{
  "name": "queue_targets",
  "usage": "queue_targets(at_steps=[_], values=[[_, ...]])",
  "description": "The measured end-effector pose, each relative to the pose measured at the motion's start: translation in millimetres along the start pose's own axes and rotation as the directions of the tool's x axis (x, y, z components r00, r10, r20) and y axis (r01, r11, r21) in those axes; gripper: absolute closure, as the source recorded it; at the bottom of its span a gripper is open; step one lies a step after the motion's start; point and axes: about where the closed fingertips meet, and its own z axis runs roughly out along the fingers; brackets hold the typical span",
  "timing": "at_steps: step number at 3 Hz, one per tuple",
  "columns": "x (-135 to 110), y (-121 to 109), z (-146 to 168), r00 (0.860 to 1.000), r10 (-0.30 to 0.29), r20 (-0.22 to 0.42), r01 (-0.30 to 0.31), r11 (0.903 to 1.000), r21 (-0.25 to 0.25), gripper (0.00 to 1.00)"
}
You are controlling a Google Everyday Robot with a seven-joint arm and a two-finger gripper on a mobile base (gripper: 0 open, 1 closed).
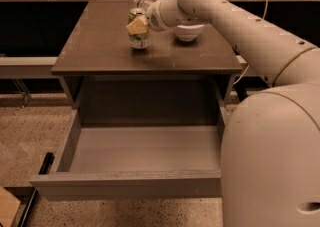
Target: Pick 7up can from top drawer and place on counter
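The 7up can (139,40), silver with green print, stands upright on the counter (100,46), left of its middle. My gripper (137,24) reaches in from the right on the white arm and is opening around the can's upper half. One yellowish finger pad (137,25) lies across the can's front. The top drawer (125,185) is pulled wide open below the counter, and its grey floor shows no object.
A white bowl (189,32) sits on the counter just right of the can, under my wrist. A clear bottle (142,2) lies behind the can. My arm's white body (270,161) fills the right side. A rail and glass run behind the counter.
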Motion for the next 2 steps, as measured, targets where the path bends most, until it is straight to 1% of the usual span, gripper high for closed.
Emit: queue_targets(at_steps=[1, 2], values=[[0.8, 2.0, 2.8, 1.000, 0.000, -0.002, 0.000, 1.0000, -0.004, 0.00], [0.9, 2.2, 3.2, 1.000, 0.000, -0.002, 0.000, 1.0000, -0.005, 0.00]])
